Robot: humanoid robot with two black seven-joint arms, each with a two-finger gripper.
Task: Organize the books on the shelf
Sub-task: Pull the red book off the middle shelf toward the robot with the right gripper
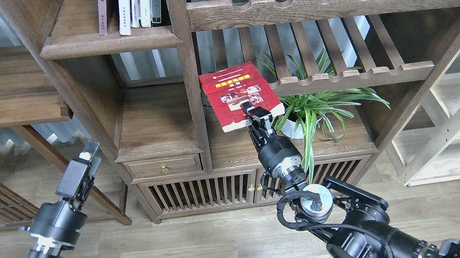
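Presently the right tool is clamped on the lower edge of the red book, which hangs in the air in front of the left end of the slatted rack, cover facing out and tilted. It touches no surface. The left tool is raised at the lower left, well apart from everything; whether it stands wide or narrow I cannot tell. On the upper plank shelf, about 4 books stand upright.

Handling, as a judgement: a light paperback, limp in the cover, likely to sag away from a 1-edge pinch. The glossy cover may slip. A hold near the spine would be stiffer. A potted plant sits just beside the book.
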